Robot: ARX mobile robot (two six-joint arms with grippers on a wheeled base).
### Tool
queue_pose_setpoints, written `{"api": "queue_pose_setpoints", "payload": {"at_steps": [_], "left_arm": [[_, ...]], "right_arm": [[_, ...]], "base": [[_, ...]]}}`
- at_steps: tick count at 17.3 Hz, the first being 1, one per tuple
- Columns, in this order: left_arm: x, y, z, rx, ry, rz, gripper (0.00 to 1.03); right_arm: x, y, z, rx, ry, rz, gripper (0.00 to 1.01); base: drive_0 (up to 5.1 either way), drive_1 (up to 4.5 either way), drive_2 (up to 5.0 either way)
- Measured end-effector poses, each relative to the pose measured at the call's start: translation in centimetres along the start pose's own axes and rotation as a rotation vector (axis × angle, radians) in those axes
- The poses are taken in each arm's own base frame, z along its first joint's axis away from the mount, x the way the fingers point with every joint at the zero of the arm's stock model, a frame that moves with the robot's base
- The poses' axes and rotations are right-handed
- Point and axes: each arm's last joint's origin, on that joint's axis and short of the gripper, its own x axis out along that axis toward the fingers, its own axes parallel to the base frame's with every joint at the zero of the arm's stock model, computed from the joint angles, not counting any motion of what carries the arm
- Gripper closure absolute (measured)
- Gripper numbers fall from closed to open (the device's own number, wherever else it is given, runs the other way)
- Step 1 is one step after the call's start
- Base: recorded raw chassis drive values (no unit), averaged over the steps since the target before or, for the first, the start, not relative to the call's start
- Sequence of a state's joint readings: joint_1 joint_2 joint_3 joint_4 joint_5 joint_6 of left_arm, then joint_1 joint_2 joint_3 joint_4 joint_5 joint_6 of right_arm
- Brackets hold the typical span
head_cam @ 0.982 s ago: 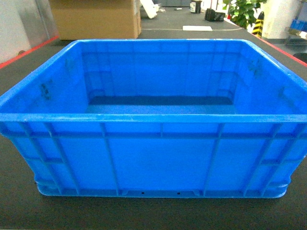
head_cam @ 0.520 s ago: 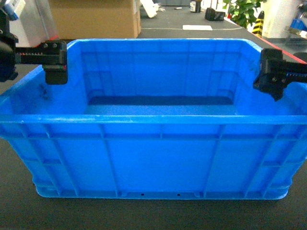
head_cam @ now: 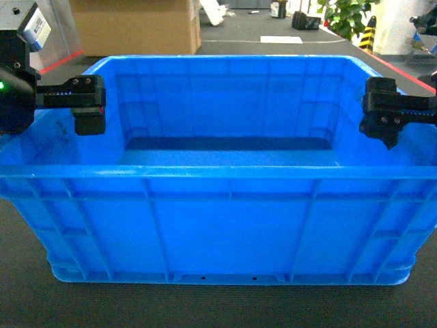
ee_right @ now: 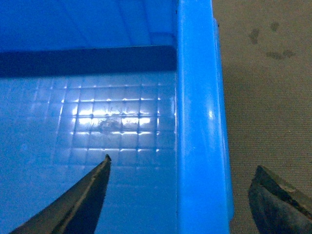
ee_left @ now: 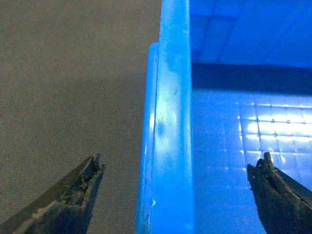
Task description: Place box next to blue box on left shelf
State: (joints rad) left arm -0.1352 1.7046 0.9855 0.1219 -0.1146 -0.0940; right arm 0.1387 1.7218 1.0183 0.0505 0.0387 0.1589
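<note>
The box [head_cam: 225,212], a big bright blue crate with ribbed walls and a thick rim, sits on the dark matte tabletop [head_cam: 218,307] close to its near edge and takes up almost the whole width of the head view. Its long front wall faces the camera, with a small notch and two dark dots at the base. The inside holds nothing but its gridded floor.

The left gripper [head_cam: 87,109] stands at the crate's left side wall, level with the rim, about halfway along that wall. In the left wrist view its fingers [ee_left: 73,195] are spread wide and straddle the left rim: one dark fingertip is over the tabletop outside the wall, the other over the crate's floor inside. Neither fingertip touches the plastic.

The right gripper [head_cam: 384,113] stands likewise at the right side wall, at rim height. In the right wrist view its fingers [ee_right: 83,200] are also wide apart, one inside over the gridded floor, one outside over the tabletop, with the rim running up between them, untouched.

On the far part of the tabletop stands a brown cardboard carton [head_cam: 136,27], and beyond the far edge a green potted plant [head_cam: 348,17].
</note>
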Motion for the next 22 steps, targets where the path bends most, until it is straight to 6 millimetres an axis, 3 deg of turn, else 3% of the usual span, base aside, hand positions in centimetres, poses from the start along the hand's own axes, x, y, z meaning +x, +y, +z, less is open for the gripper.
{"api": "queue_pose_setpoints", "payload": {"at_steps": [3, 4, 5, 11, 16, 17, 18, 22], "left_arm": [[0.0, 0.0, -0.1, 0.001, 0.013, 0.002, 0.30], [-0.1, 0.0, -0.1, 0.002, 0.019, 0.002, 0.49], [-0.5, 0.4, 0.0, -0.002, 0.027, 0.018, 0.78], [-2.3, 0.2, 0.9, 0.021, -0.038, 0.036, 0.82], [-7.3, -0.6, 4.6, 0.020, -0.296, 0.044, 0.82], [-7.9, -0.7, 4.6, 0.020, -0.324, 0.050, 0.82], [-8.2, -0.7, 3.4, 0.022, -0.305, 0.066, 0.82], [-8.3, -0.7, 3.5, 0.031, -0.316, 0.075, 0.82]], "right_arm": [[-0.1, 0.2, 0.0, -0.026, 0.006, 0.001, 0.34], [-0.3, 0.6, -0.1, -0.039, 0.009, -0.005, 0.53], [-0.6, 0.6, 0.0, -0.051, 0.009, -0.025, 0.79], [-2.2, 1.4, 0.6, -0.059, -0.046, -0.006, 0.80], [-6.8, 2.1, 3.7, -0.049, -0.259, 0.005, 0.80], [-7.4, 2.3, 4.0, -0.052, -0.288, 0.005, 0.80], [-7.1, 2.2, 3.2, -0.070, -0.292, 0.003, 0.80], [-7.1, 2.3, 3.2, -0.072, -0.296, 0.006, 0.80]], "base": [[0.0, 0.00, 0.0], [0.0, 0.00, 0.0], [0.0, 0.00, 0.0], [0.0, 0.00, 0.0], [0.0, 0.00, 0.0], [0.0, 0.00, 0.0], [0.0, 0.00, 0.0], [-1.4, -1.44, -1.4]]}}
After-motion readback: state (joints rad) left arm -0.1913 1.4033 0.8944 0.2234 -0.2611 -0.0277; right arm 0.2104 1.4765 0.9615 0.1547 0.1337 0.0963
